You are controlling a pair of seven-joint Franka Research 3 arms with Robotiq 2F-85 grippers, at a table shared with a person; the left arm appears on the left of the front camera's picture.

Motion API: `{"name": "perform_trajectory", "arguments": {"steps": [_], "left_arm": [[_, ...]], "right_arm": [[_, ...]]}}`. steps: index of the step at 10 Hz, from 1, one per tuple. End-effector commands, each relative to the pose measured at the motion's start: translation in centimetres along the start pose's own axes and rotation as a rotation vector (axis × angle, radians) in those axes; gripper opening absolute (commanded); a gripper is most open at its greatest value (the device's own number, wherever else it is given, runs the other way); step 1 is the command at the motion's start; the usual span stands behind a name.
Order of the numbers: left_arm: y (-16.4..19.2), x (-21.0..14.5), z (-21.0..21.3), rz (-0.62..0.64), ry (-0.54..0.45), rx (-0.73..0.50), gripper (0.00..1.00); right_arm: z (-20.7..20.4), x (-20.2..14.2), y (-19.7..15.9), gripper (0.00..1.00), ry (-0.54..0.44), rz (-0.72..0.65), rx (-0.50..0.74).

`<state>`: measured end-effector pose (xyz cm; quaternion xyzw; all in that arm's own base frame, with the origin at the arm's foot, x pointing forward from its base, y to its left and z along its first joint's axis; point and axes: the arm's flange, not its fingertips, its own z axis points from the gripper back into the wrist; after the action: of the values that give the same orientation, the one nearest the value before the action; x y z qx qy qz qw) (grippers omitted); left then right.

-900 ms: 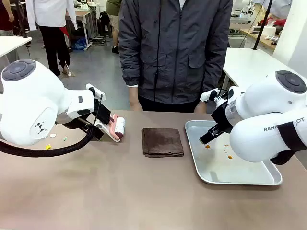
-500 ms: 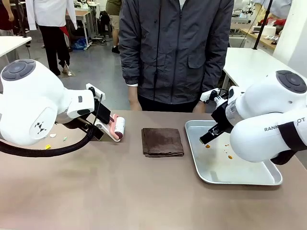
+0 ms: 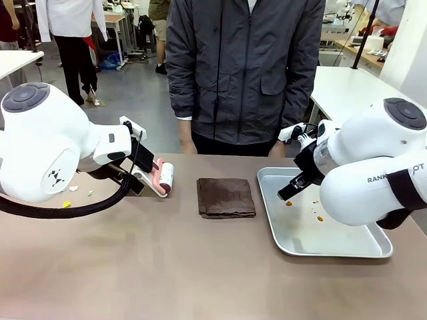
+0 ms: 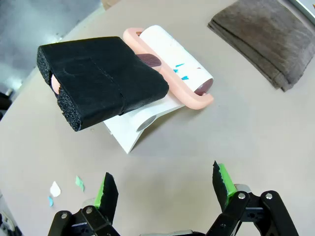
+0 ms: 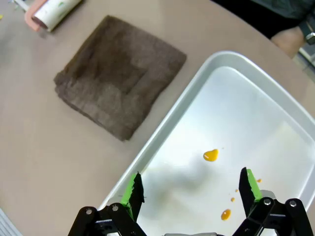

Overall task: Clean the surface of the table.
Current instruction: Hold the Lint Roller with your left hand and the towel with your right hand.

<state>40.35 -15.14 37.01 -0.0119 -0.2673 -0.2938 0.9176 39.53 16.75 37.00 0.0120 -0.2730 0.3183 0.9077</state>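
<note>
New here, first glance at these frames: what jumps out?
The left gripper hangs open, pointed at a lint roller with a black foam handle on the table. The right gripper hangs open over a metal tray spotted with orange drops. A folded brown cloth lies between roller and tray, and small paper scraps dot the table's left end.

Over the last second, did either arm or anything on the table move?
Nothing visibly changed. The left gripper and right gripper stay open and empty, and the lint roller, brown cloth and tray lie where they were on the table.
</note>
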Motion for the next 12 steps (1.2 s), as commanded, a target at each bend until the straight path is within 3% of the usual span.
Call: {"name": "perform_trajectory", "arguments": {"steps": [1, 7, 8, 9, 11, 12], "left_arm": [[0.0, 0.0, 0.0, -0.001, 0.0, 0.0, 1.0], [0.0, 0.0, 0.0, 0.0, 0.0, 0.0, 1.0], [0.0, 0.1, 1.6, -0.001, 0.013, -0.053, 1.0], [0.0, 0.2, 3.7, 0.012, 0.019, -0.133, 1.0], [0.3, -0.1, 8.1, 0.118, 0.152, -0.175, 1.0], [0.6, -0.2, 9.9, 0.244, 0.22, -0.152, 1.0]], "right_arm": [[0.0, 0.0, 0.0, 1.0, 0.0, -0.001, 0.0], [0.0, 0.0, 0.0, 1.0, 0.0, 0.0, 0.0], [1.1, -0.2, 0.0, 1.0, -0.001, 0.004, 0.022], [2.4, -0.4, -0.1, 1.0, 0.107, -0.032, 0.074], [6.6, -0.9, -0.6, 1.0, 0.085, -0.259, 0.181], [8.6, -1.3, -1.1, 1.0, 0.074, -0.397, 0.209]]}}
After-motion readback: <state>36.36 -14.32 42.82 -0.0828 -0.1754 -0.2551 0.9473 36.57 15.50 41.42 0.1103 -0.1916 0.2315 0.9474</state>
